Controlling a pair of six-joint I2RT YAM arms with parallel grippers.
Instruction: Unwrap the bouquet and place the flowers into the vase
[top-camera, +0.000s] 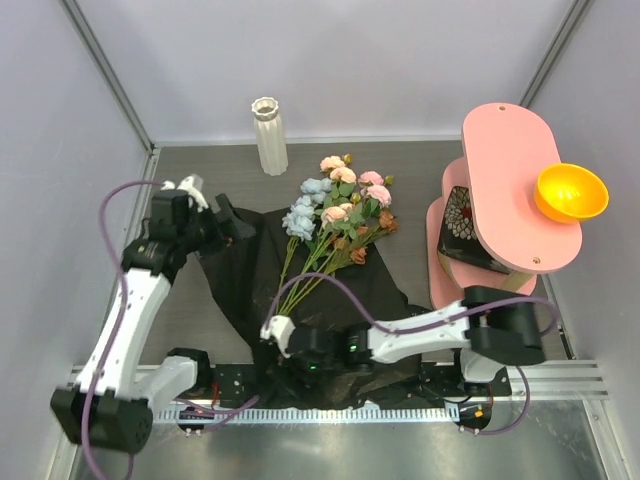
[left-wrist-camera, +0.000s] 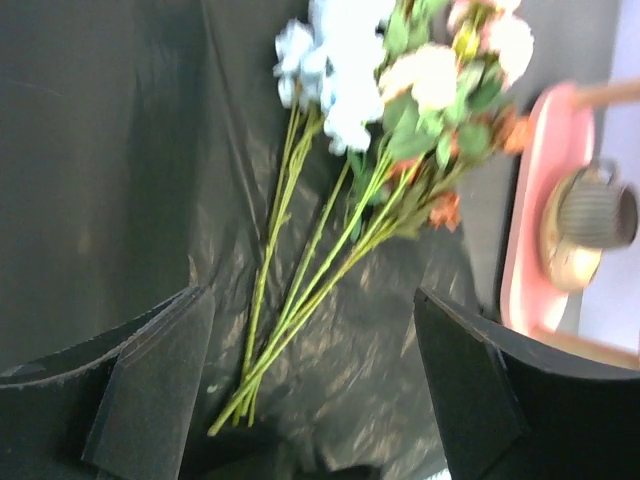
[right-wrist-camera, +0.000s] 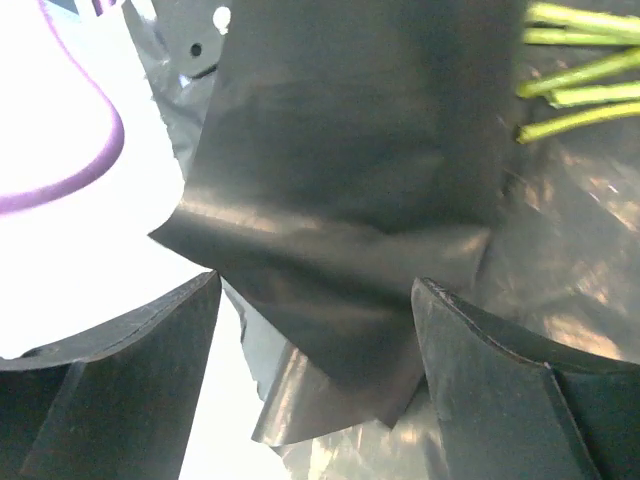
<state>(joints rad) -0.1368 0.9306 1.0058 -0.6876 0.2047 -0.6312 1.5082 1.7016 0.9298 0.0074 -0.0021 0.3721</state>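
Artificial roses (top-camera: 338, 212), pink, peach, pale-blue and rust on thin green stems, lay loose on the spread black wrapping paper (top-camera: 245, 275), heads pointing away. The white ribbed cylindrical vase (top-camera: 269, 135) stood upright, apart, behind them.

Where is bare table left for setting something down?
Bare table lies between the flowers and the pink stand, and at near left between the paper and the left arm. A small gap separates vase and flowers. The centre is crowded: the spread paper with the flowers on it.
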